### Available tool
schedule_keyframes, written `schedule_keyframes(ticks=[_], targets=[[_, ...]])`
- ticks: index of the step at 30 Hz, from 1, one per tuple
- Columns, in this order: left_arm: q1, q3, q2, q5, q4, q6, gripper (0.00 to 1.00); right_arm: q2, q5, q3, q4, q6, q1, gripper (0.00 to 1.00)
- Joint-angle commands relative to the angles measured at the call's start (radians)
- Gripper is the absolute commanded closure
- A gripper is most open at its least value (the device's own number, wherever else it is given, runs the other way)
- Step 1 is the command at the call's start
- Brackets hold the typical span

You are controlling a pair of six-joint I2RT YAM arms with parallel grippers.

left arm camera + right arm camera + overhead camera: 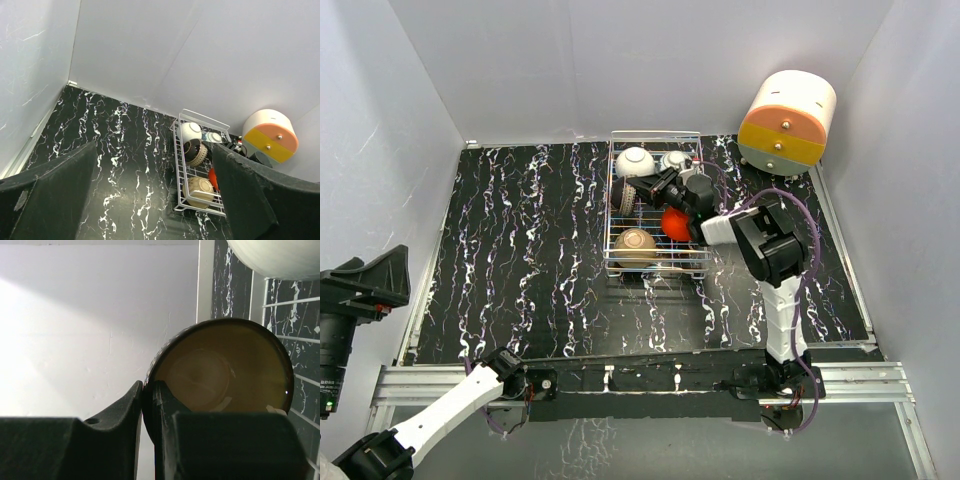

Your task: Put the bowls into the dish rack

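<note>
The dark bowl [225, 370] stands tipped on its side inside the dish rack [616, 215], in the middle of the rack's left half. The right gripper [148, 387] is pinched narrow on its rim, one finger [131, 407] outside the wall and the other inside the brownish hollow. In the top view the right gripper reaches in from the rack's right side, over the red bowl [673, 222], which sits low in the right half just beside the dark one. The white bowl [634, 160] lies in the far left corner, close behind the dark bowl. The tan bowl [634, 245] lies in the near left corner, close in front of it.

The rack's raised wire sides hem the bowls in, and its far end sits near the back wall. The cream-and-orange box [786, 122] stands in the far right corner, apart from the rack. The black marbled table [520, 250] runs widest to the rack's left, up to the left wall.

The left gripper [154, 150] hangs back near its base with its fingers [55, 195] spread wide, holding nothing.
</note>
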Motion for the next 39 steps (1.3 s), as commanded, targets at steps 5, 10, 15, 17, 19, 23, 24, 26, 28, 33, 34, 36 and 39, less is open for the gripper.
schedule_keyframes(ticks=[5, 10, 15, 17, 19, 23, 24, 26, 28, 33, 34, 36, 39], targets=[[-0.006, 0.005, 0.020, -0.003, -0.003, 0.016, 0.03, -0.063, 0.012, -0.165, 0.016, 0.016, -0.035, 0.87], [-0.006, -0.005, 0.024, 0.002, 0.001, 0.016, 0.03, -0.057, -0.021, -0.204, 0.043, 0.010, -0.054, 0.86], [-0.006, -0.023, 0.024, 0.006, -0.001, 0.009, 0.03, -0.034, -0.040, -0.236, 0.090, 0.028, -0.068, 0.86], [-0.006, -0.026, 0.026, 0.007, -0.003, 0.009, 0.03, -0.036, -0.039, -0.246, 0.089, 0.028, -0.070, 0.83], [-0.006, -0.027, 0.028, 0.007, -0.003, 0.009, 0.03, -0.047, -0.028, -0.264, 0.070, 0.014, -0.073, 0.71], [-0.006, -0.032, 0.029, 0.004, 0.003, 0.012, 0.03, -0.092, 0.019, -0.299, 0.025, -0.022, -0.082, 0.68], [-0.006, -0.037, 0.028, 0.004, 0.006, 0.013, 0.03, -0.103, 0.027, -0.298, 0.007, -0.036, -0.083, 0.68], [-0.006, -0.044, 0.028, 0.003, 0.011, 0.015, 0.03, -0.121, 0.038, -0.290, -0.031, -0.063, -0.085, 0.68], [-0.006, -0.050, 0.027, 0.005, 0.013, 0.015, 0.03, -0.137, 0.051, -0.283, -0.057, -0.082, -0.087, 0.67], [-0.006, -0.050, 0.026, 0.006, 0.015, 0.017, 0.03, -0.184, 0.105, -0.261, -0.151, -0.140, -0.088, 0.67], [-0.006, -0.050, 0.026, 0.006, 0.014, 0.017, 0.03, -0.194, 0.121, -0.261, -0.165, -0.148, -0.088, 0.67], [-0.006, -0.048, 0.023, 0.005, 0.014, 0.017, 0.03, -0.211, 0.148, -0.263, -0.182, -0.161, -0.089, 0.67], [-0.006, -0.047, 0.021, 0.002, 0.008, 0.017, 0.03, -0.227, 0.170, -0.259, -0.202, -0.169, -0.091, 0.67]])
